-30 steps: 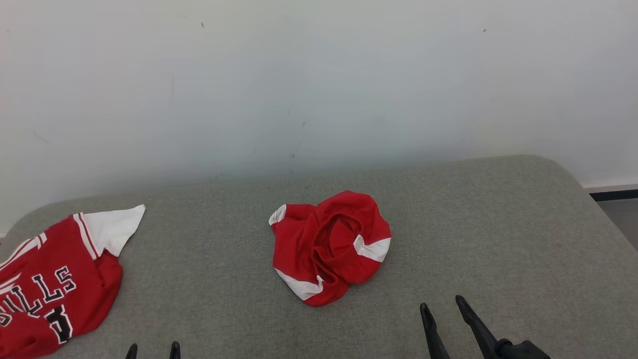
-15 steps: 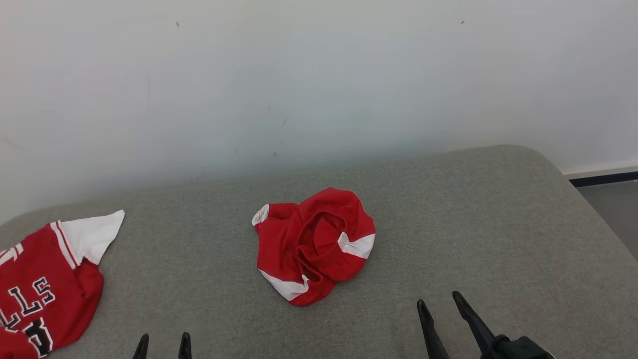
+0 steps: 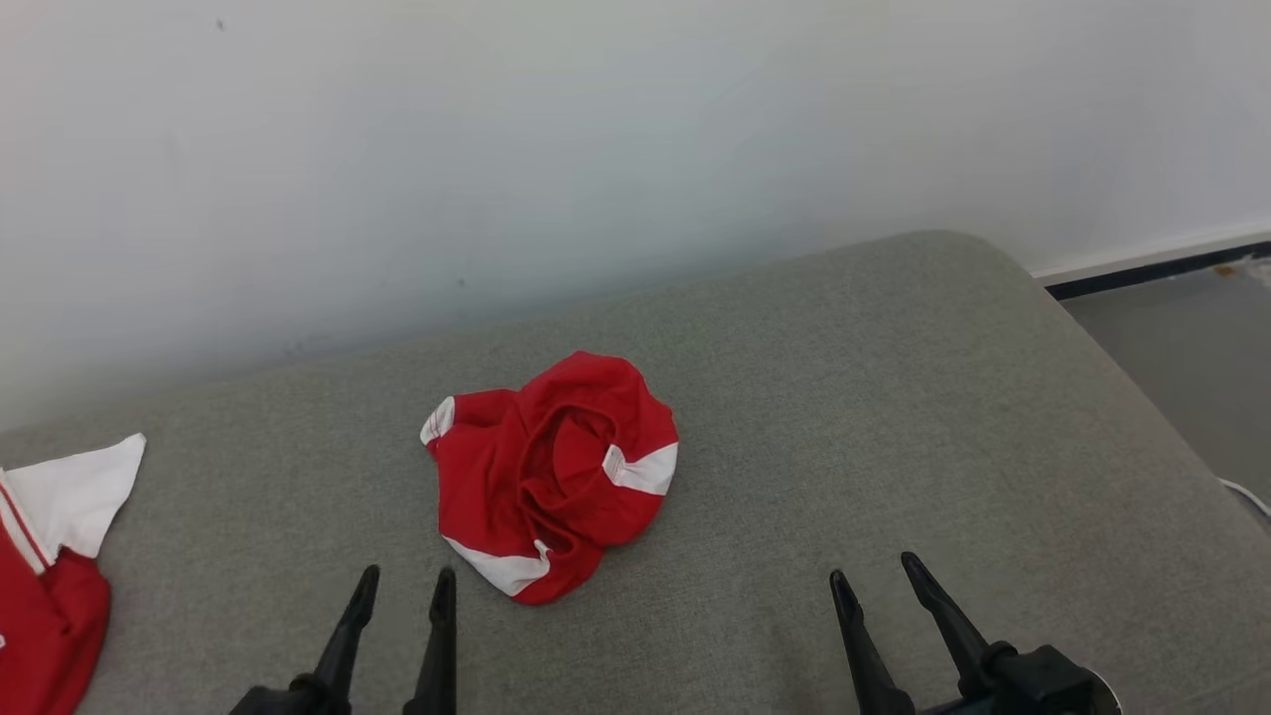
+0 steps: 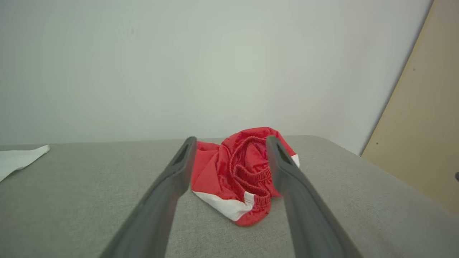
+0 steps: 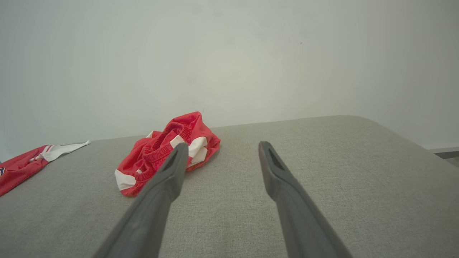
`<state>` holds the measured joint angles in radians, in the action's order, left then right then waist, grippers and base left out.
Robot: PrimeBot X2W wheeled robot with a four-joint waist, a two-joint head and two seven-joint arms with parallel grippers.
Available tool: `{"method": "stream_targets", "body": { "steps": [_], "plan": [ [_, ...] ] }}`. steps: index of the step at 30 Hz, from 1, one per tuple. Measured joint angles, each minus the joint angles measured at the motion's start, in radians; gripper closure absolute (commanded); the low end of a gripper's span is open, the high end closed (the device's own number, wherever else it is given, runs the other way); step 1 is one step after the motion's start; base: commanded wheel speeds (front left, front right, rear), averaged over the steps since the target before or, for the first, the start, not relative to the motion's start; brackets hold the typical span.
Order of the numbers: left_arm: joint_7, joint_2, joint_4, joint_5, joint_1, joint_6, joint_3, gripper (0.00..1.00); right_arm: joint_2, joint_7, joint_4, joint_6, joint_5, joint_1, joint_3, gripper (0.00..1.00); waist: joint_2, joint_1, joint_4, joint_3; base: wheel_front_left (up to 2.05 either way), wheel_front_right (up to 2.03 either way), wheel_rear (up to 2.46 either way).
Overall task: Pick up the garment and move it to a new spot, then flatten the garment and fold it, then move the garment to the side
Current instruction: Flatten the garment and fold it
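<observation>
The left pincer (image 3: 408,573) stands with its two dark fingers spread wide, holding nothing and touching nothing. The right pincer (image 3: 874,568) is the same: jaws wide apart and empty. Both hang over the grey cushion (image 3: 894,397), with every fingertip clear of the fabric. The arms behind them are cut off by the bottom of the head view. A second red and white shirt (image 3: 50,556) at the far left is cropped by the picture's edge. The red garment (image 3: 551,477) is bunched into a heap, with white trim and a gathered elastic band showing, so its full shape cannot be made out. It lies near the middle of the cushion, just ahead of the left pincer and slightly to its right. In the left wrist view it sits between that pincer's fingers, beyond their tips. It is well apart from the right pincer, ahead and to that pincer's left.
</observation>
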<state>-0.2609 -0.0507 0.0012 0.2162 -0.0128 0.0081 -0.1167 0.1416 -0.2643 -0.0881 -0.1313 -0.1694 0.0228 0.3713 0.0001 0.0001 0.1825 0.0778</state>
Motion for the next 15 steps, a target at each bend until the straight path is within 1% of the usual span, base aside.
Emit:
{"method": "stream_targets", "body": {
  "steps": [4,8,10,15],
  "plan": [
    [0.000,0.001,0.061,-0.004,-0.076,-0.035,-0.053,0.00,0.001,0.000,0.008,0.000,0.000,-0.018,-0.003,0.00,0.0000,0.0000,0.025,-0.028,0.00,0.00,0.00],
    [0.000,0.000,0.163,-0.020,-0.174,-0.067,-0.092,0.00,0.004,0.000,0.010,0.000,0.001,-0.029,0.002,0.00,0.0000,0.0000,0.045,-0.062,0.00,0.00,0.00],
    [0.000,0.001,0.220,-0.016,-0.259,-0.077,-0.115,0.00,0.007,0.000,0.012,0.000,0.002,-0.037,0.000,0.00,0.0000,0.0001,0.057,-0.088,0.00,0.00,0.00],
    [0.004,0.001,0.348,-0.005,-0.377,-0.088,-0.181,0.00,0.009,0.000,0.015,0.000,0.002,-0.052,0.003,0.00,0.0001,0.0001,0.072,-0.130,0.00,0.00,0.00]
  ]
}}
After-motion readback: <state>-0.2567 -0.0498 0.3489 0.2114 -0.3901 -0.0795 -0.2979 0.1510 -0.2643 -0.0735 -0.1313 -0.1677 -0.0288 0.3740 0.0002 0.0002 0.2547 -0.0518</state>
